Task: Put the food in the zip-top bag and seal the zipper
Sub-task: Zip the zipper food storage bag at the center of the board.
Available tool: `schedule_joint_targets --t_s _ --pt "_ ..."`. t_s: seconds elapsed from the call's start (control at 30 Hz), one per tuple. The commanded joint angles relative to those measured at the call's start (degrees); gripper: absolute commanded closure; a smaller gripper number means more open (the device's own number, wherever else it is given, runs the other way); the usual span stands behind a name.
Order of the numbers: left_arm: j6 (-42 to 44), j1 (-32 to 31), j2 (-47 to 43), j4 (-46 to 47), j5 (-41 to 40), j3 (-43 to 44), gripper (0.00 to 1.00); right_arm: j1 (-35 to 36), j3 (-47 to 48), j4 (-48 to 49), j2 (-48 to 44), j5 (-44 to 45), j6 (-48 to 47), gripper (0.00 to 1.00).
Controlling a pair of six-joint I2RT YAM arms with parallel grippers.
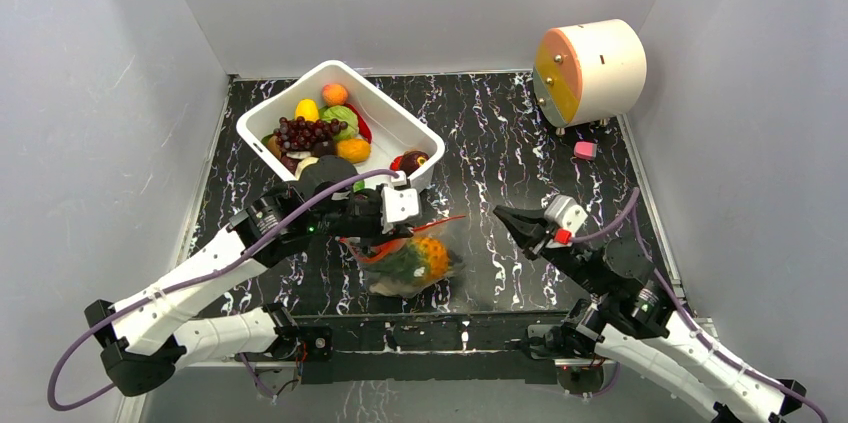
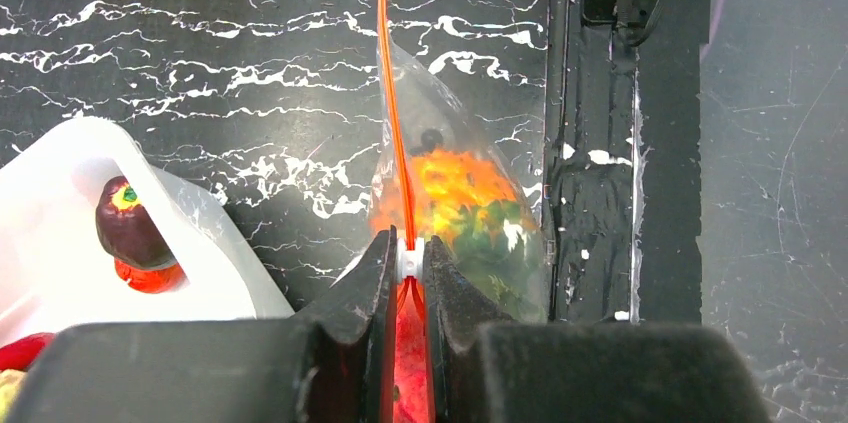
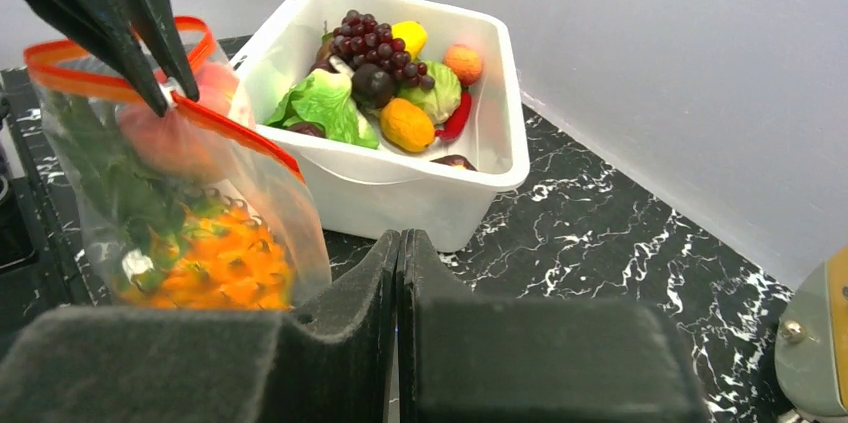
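The clear zip-top bag (image 1: 410,265) hangs over the table with an orange pineapple (image 2: 455,183) and its green crown inside. My left gripper (image 2: 408,255) is shut on the white slider of the red zipper (image 2: 385,93), holding the bag up by its mouth edge. In the right wrist view the bag (image 3: 100,183) hangs at the left, with the left gripper (image 3: 170,93) on the zipper (image 3: 235,131). My right gripper (image 1: 500,213) is shut and empty, to the right of the bag and apart from it. More food (image 1: 320,128), including grapes, greens and a yellow fruit, lies in the white tub (image 1: 300,83).
The white tub (image 3: 400,193) stands just behind the bag. A dark purple vegetable (image 2: 125,228) lies in its near corner. A white cylinder with an orange face (image 1: 590,68) stands at the back right, with a small pink object (image 1: 585,150) in front of it. Grey walls enclose the table.
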Motion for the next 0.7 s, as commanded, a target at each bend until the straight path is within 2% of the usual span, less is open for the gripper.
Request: schedule_joint_targets --t_s 0.0,0.03,0.1,0.13,0.17,0.23,0.37,0.67 --pt "0.6 0.1 -1.5 -0.3 0.5 1.1 1.0 -0.1 2.8 1.0 2.5 -6.0 -2.2 1.0" --pt "1.1 0.1 -0.8 -0.4 0.9 1.6 1.0 -0.1 3.7 0.8 3.6 -8.0 -2.2 0.93" --pt "1.9 0.1 0.5 -0.8 1.9 2.7 1.0 -0.1 7.7 -2.8 7.0 -11.1 -3.1 0.65" --pt "2.1 0.1 0.9 -0.8 2.5 3.1 1.0 -0.1 10.3 -5.2 9.2 -12.8 -3.7 0.58" --pt "2.3 0.1 1.2 -0.4 2.9 3.2 1.0 -0.1 12.9 -7.6 11.4 -15.2 -4.5 0.54" --pt "2.3 0.1 1.5 0.3 3.6 3.3 1.0 -0.1 16.9 -11.8 15.2 -19.4 -6.6 0.51" --pt "2.6 0.1 1.7 1.0 4.1 3.2 1.0 -0.1 20.2 -12.6 19.2 -23.6 -10.8 0.43" --pt "2.8 0.1 -0.5 2.5 5.0 1.1 1.0 -0.1 21.5 -10.5 28.2 -28.9 -14.2 0.49"
